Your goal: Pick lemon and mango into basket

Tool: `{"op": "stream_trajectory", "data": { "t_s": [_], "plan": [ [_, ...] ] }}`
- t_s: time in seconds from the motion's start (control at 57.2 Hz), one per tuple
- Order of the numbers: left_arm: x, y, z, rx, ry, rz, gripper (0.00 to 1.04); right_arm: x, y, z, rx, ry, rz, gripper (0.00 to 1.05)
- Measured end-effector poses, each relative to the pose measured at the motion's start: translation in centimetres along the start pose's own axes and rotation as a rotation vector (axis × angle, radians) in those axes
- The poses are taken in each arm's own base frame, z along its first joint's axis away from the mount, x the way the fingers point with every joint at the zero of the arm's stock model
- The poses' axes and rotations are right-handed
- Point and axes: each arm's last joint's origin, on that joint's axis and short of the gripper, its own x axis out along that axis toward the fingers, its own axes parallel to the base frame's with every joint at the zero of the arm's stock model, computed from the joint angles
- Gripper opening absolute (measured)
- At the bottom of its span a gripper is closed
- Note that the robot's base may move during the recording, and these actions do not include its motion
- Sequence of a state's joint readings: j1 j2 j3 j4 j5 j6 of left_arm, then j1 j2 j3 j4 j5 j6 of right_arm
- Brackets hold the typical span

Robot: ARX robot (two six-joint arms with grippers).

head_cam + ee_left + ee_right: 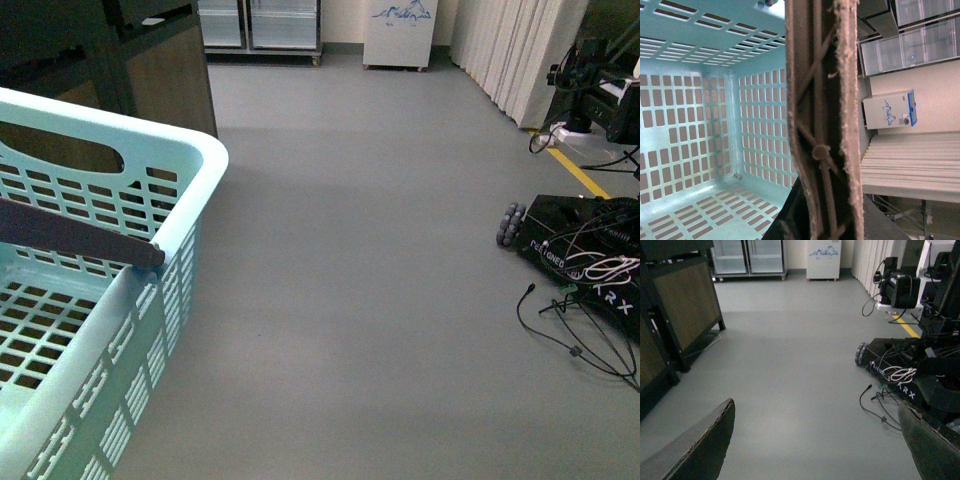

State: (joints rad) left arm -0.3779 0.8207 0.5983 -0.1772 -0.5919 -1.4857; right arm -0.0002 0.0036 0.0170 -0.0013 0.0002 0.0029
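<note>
We are seeing one basket [190, 160], the left gripper's finger [822, 125] crossing the left wrist view. The right gripper's [816, 407] two fingers [700, 450] are standing apart. The left gripper is closed on the basket.

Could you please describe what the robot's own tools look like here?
The right tool shows clearly: two broad, rounded fingers, dark grey, with pale, frayed edges. No cables or markings show on them. The front view shows the left tool's dark finger across the basket's rim, and in the left wrist view I cannot tell the left tool from the brown ribbed bar there.
</note>
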Motion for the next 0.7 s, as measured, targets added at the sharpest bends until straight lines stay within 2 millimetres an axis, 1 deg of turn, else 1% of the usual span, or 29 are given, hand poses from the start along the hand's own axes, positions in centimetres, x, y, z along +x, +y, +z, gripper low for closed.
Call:
{"op": "stream_trajectory", "data": {
  "t_s": [0.699],
  "plan": [
    [-0.01, -0.05, 0.01, -0.001, 0.0, -0.001, 0.06, 0.0, 0.0, 0.0, 0.0, 0.0, 0.0, 0.96]
  ]
}}
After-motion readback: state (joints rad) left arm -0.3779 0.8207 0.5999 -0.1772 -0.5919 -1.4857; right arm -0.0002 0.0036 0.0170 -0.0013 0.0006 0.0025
